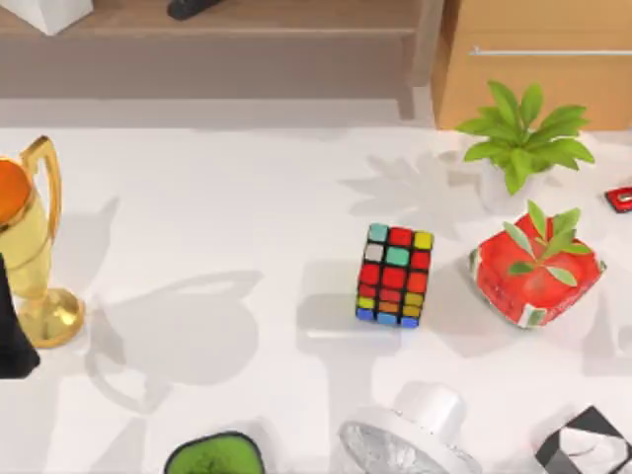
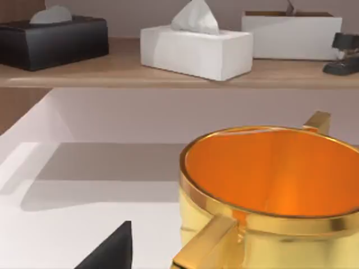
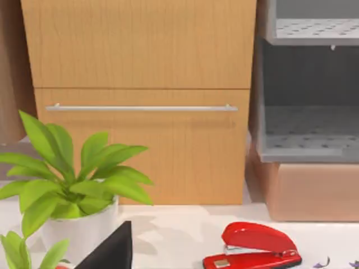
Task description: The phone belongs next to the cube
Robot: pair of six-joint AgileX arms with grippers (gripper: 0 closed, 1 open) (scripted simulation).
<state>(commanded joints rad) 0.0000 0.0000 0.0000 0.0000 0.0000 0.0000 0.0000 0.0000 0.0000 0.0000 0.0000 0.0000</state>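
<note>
Though cube (image 1: 395, 275) plain mid-table, left tool (image 1: 14, 336) edge-cropped, grip state untellable.

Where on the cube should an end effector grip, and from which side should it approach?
Probably from above, closing on the cube by its left and right faces. It sits flat on the table, those faces are flat and parallel, and the planter stands apart from it.
</note>
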